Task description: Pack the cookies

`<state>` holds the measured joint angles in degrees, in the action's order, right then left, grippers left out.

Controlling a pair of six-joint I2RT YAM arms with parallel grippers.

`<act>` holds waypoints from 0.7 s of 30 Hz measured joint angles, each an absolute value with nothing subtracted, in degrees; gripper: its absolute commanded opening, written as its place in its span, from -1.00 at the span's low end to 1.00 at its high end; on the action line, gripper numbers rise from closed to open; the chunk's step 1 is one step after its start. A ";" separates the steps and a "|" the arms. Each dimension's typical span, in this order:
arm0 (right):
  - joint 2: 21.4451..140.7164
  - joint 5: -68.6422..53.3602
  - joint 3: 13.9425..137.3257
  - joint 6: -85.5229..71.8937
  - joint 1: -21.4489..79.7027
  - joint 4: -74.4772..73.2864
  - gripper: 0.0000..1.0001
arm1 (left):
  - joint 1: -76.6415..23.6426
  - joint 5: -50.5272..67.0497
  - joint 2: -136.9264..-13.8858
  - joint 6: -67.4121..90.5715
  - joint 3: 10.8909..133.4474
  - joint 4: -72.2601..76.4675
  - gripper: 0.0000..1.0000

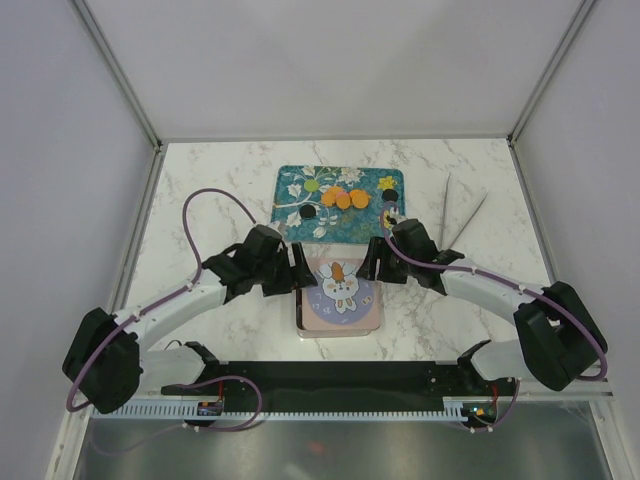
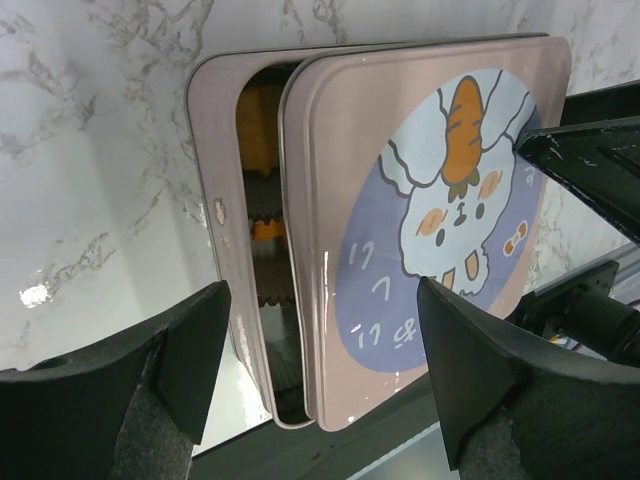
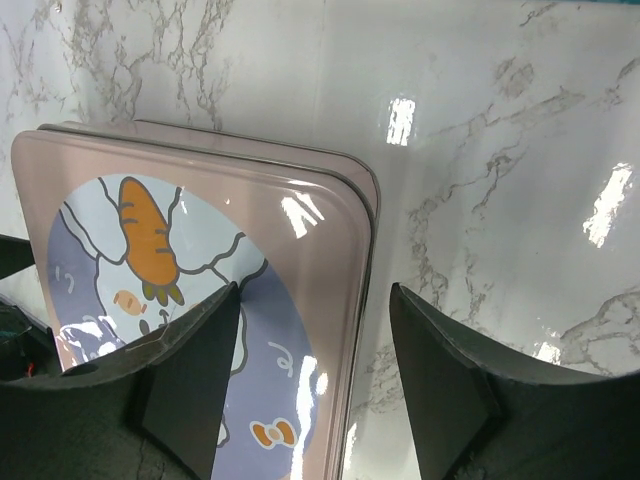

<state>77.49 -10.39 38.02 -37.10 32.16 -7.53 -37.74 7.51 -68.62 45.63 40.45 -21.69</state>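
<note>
Spread and empty, the left gripper (image 1: 298,272) and right gripper (image 1: 372,262) flank the rabbit lid (image 1: 340,292) lying skewed over the pink tin (image 2: 212,200), each equally near its side edges, while the cookies (image 1: 343,199) sit beyond on the teal tray (image 1: 345,228), farther from both arms' bases.

pink lid (image 2: 330,200), white scrawled numerals on purple circle, 7 legible, rest unclear

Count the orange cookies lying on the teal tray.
3 orange cookies, in a row at the tray's middle: left, centre, right. Others may sit hidden inside the pink tin.
</note>
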 measured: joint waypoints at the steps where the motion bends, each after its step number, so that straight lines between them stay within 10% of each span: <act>1: 77.65 -10.35 38.02 -37.06 32.14 -7.73 0.40 | -37.74 7.03 -68.49 45.47 40.45 -22.24 0.65; 21: 76.95 -5.91 40.23 -36.75 38.94 -11.75 0.45 | -37.74 7.44 -67.09 44.91 35.94 -20.67 0.67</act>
